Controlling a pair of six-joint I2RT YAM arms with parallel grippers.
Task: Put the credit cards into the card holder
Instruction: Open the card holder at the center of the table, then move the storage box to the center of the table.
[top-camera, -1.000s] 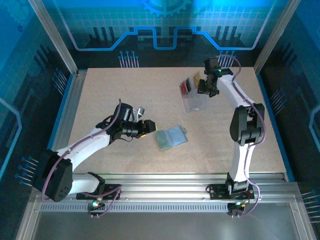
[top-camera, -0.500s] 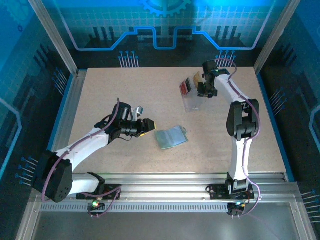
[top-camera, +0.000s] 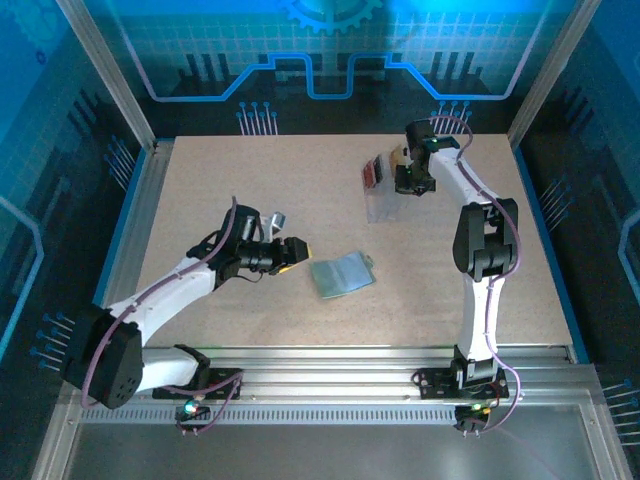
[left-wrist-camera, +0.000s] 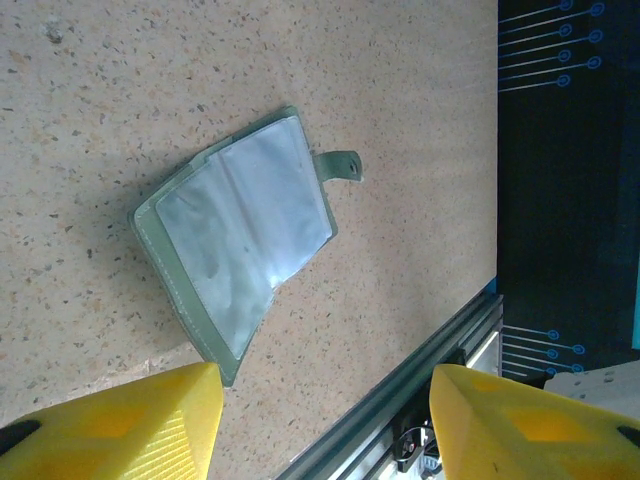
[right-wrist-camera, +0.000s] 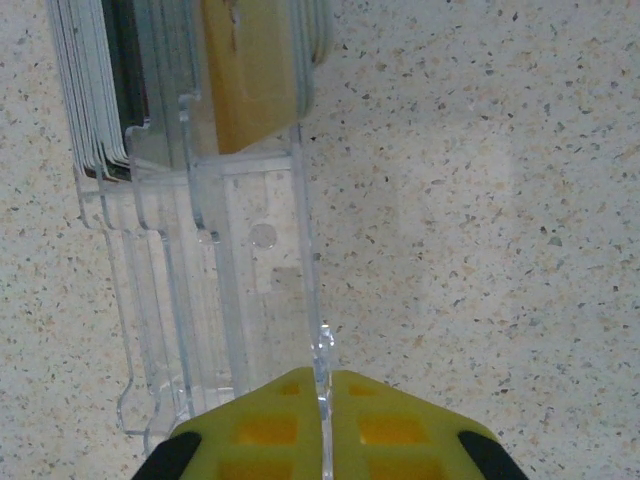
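Note:
The card holder (top-camera: 341, 273) lies open on the table, grey-green with a pale shiny lining (left-wrist-camera: 240, 240). My left gripper (top-camera: 300, 253) hovers just left of it, open and holding nothing, its yellow fingertips (left-wrist-camera: 150, 420) near the holder's corner. The credit cards stand in a clear plastic rack (top-camera: 385, 205) at the back right: a red card (top-camera: 372, 172), a tan card (right-wrist-camera: 250, 70) and a dark card (right-wrist-camera: 125, 80). My right gripper (right-wrist-camera: 322, 385) is shut on the rack's thin right wall (right-wrist-camera: 305, 260), below the cards.
A raised metal rail (top-camera: 330, 355) runs along the table's near edge, close to the left gripper. Blue side walls (top-camera: 135, 200) border the table.
The right gripper has closed its fingers onto the clear rack's wall after moving slightly down. The left arm and the card holder stay where they were.

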